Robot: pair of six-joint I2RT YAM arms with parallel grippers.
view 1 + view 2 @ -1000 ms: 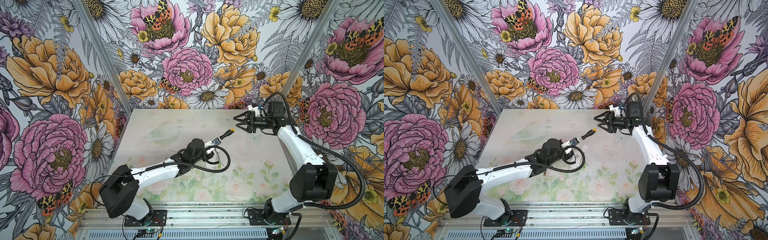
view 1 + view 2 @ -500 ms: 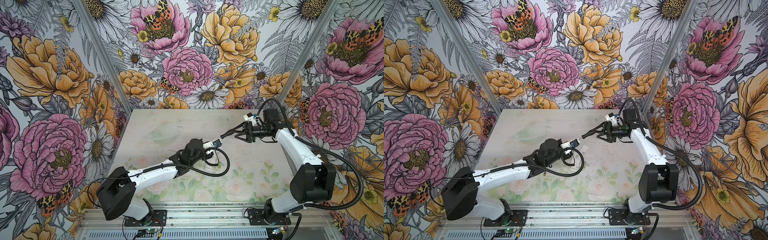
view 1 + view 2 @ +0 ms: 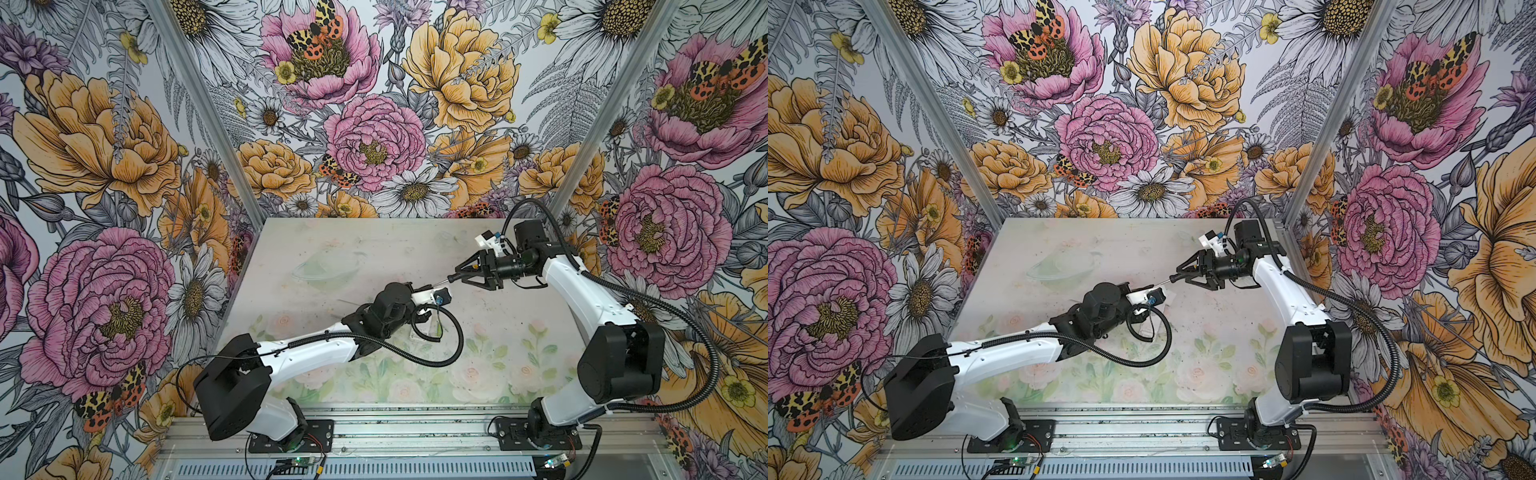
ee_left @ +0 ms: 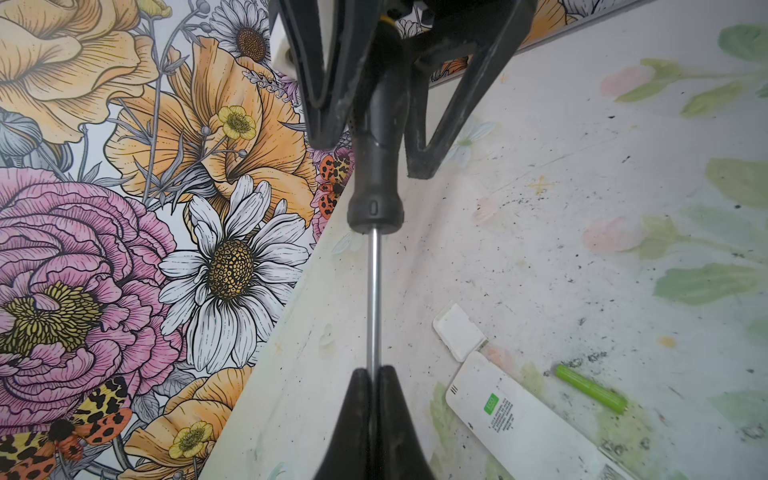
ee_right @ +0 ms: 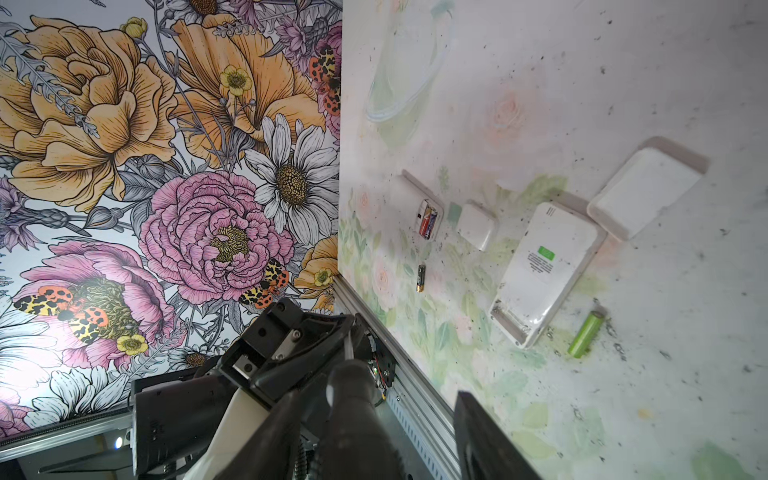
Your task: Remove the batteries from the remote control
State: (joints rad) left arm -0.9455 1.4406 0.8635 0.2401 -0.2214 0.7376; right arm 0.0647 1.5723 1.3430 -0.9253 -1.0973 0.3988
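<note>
Left wrist view: the screwdriver (image 4: 376, 199) shaft is pinched by the left gripper (image 4: 374, 372); the jaws of the right gripper (image 4: 372, 156) are spread around its handle. Beside the green-labelled remote (image 4: 519, 424) the green battery (image 4: 592, 388) is laid flat, parallel to its long side. In the other remote (image 5: 409, 189) two batteries (image 5: 428, 220) are seated side by side; a gold-ended battery (image 5: 421, 278) is laid loose nearby.

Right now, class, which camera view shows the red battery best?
The right wrist view: only there does the red battery sit visible, inside an open remote. The left wrist view misses it; neither top view shows it.
</note>
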